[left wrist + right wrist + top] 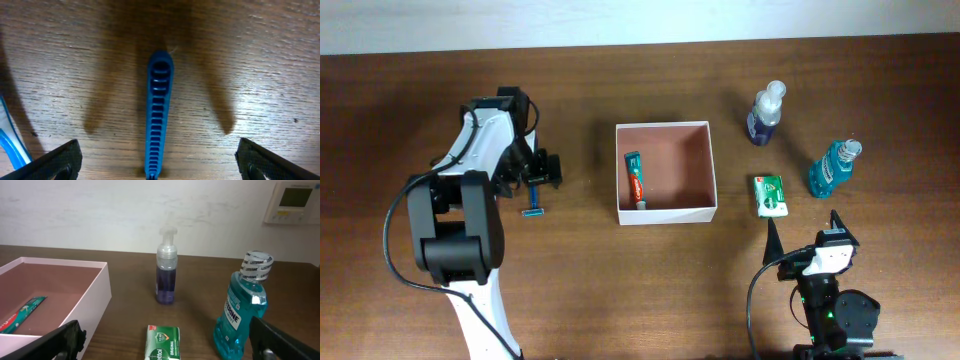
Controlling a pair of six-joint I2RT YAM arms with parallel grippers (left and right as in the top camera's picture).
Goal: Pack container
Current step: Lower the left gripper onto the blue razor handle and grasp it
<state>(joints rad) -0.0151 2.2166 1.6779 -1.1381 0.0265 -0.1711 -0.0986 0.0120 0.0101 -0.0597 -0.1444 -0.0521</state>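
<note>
Overhead shows the square container (pixel 665 216) lying flat, mouth upward.

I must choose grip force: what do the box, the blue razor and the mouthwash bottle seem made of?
Box: probably thin cardboard, matte; flat white walls, sharp corners. Razor: moulded plastic, slightly shiny; ribbed blue handle. Mouthwash bottle: clear glossy plastic, likely; blue liquid shows through, highlights on it.

The left fingers (pixel 62 162) and right fingers (pixel 65 344) both spread wide, holding nothing.
</note>
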